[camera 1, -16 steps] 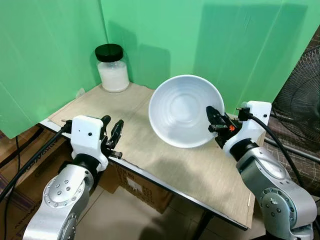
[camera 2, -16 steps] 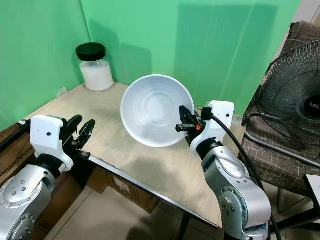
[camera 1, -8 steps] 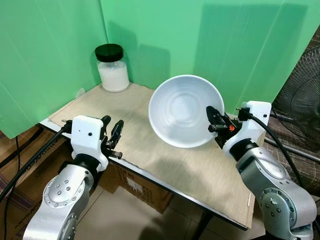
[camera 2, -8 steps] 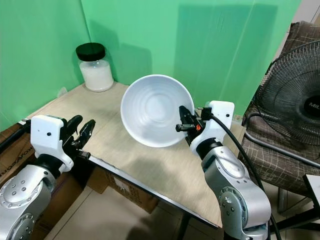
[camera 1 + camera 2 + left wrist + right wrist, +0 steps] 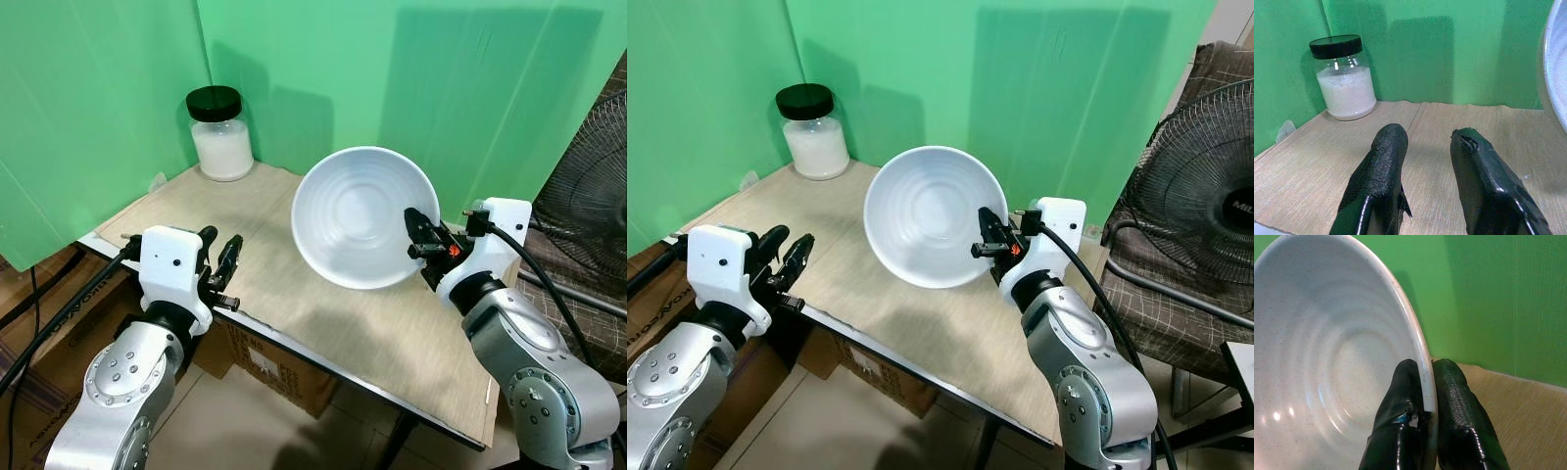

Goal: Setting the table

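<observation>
A large white ribbed bowl (image 5: 353, 211) hangs tilted above the middle of the wooden table (image 5: 392, 323), its inside facing me. My right gripper (image 5: 419, 245) is shut on the bowl's right rim; in the right wrist view one finger (image 5: 1400, 416) lies inside the bowl (image 5: 1322, 357) and the other outside. My left gripper (image 5: 220, 262) stands open and empty over the table's front left edge, its fingers (image 5: 1378, 176) pointing across the tabletop toward the jar.
A glass jar (image 5: 220, 137) with a black lid and white contents stands at the table's far left corner against green screens. A fan (image 5: 1200, 201) and a checked chair stand to the right. Cardboard boxes sit under the table.
</observation>
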You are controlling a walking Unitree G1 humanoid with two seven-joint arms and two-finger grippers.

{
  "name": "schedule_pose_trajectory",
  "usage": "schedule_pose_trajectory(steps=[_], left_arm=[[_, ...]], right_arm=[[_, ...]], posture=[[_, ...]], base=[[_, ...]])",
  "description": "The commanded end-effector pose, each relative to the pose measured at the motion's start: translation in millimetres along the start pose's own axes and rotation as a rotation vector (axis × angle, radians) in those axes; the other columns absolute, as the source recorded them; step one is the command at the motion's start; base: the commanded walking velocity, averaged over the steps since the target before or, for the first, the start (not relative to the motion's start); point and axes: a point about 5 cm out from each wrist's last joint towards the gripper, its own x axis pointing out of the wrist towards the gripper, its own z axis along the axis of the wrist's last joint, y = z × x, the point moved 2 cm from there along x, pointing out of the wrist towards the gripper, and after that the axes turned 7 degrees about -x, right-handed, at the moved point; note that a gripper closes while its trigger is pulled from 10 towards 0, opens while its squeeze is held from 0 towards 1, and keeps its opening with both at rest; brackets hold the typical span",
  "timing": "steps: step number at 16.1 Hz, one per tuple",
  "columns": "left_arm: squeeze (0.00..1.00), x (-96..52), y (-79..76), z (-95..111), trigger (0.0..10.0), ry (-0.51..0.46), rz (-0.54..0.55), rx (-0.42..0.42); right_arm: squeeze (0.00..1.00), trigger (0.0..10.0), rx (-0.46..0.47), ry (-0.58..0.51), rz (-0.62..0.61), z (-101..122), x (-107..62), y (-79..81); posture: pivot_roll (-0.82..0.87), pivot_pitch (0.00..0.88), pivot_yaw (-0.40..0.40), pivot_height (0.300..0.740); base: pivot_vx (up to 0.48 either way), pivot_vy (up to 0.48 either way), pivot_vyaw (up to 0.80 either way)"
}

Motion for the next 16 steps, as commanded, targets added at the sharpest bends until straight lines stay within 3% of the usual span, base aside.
schedule_pose_trajectory(steps=[1, 16], left_arm=[[0.0, 0.9, 0.9, 1.0, 10.0, 0.0, -0.004, 0.006], [0.0, 2.0, 1.7, 1.6, 10.0, -0.008, -0.009, 0.012]], right_arm=[[0.0, 10.0, -0.009, -0.043, 0.007, 8.4, -0.5, 2.6], [0.0, 10.0, -0.006, -0.041, 0.013, 6.5, 0.9, 3.3]], posture=[[-0.07, 0.0, 0.015, 0.74], [-0.06, 0.0, 0.014, 0.74]], base=[[0.0, 0.0, 0.0], [0.0, 0.0, 0.0]])
